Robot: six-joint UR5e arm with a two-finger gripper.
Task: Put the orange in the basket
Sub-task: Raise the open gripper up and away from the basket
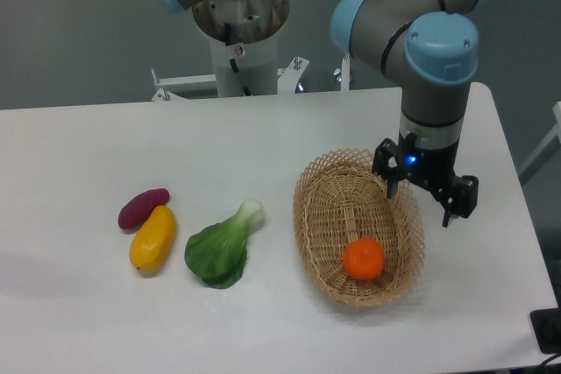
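Note:
The orange (363, 259) is small, round and bright orange. It lies inside the oval wicker basket (326, 216), toward its near end. My gripper (421, 202) hangs over the basket's right rim, above and to the right of the orange. Its two dark fingers are spread apart and hold nothing.
On the table's left lie a purple sweet potato (143, 208), a yellow-orange mango-like fruit (152, 238) and a green bok choy (222, 248). The robot's base column (238, 28) stands at the back edge. The table's right edge (526, 216) is close to the gripper.

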